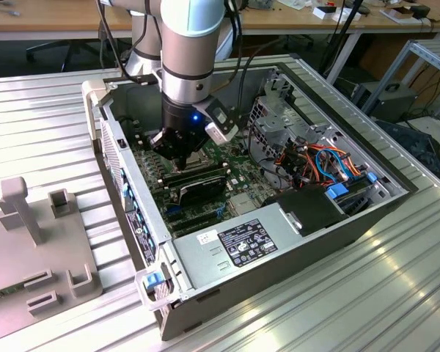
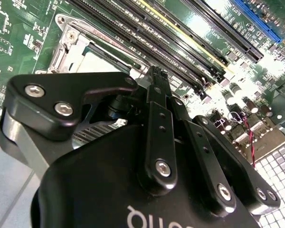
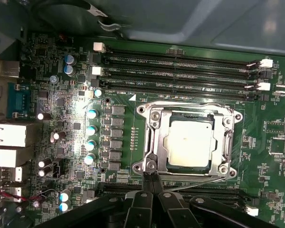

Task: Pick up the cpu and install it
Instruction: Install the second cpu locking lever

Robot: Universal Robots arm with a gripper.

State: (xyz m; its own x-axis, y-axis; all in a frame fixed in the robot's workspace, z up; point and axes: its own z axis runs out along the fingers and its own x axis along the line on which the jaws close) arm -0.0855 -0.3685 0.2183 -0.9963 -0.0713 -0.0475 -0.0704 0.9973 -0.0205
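**CPU seated in its socket, gripper closed beside it**

An open grey metal computer case (image 1: 293,242) lies on its side on a ribbed aluminium table (image 1: 396,293). Inside it, a green motherboard (image 3: 71,71) serves as the landmark. Reaching down to this board is a grey robot arm (image 1: 191,44).

Near the board's middle sits the dark square socket with a shiny hinged metal frame (image 3: 152,118). Resting flat inside that frame is the cpu (image 3: 189,140), a small, thin square chip with a dull silver-grey metal top. Long black memory slots (image 3: 180,71) run just beside the socket.

The black gripper (image 3: 151,178) has its fingertips pressed together, holding nothing, at the frame's corner just beside the chip.

The chip looks light, rigid and smooth. Its underside is likely fragile, so its opposite edges seem the safest place to hold.
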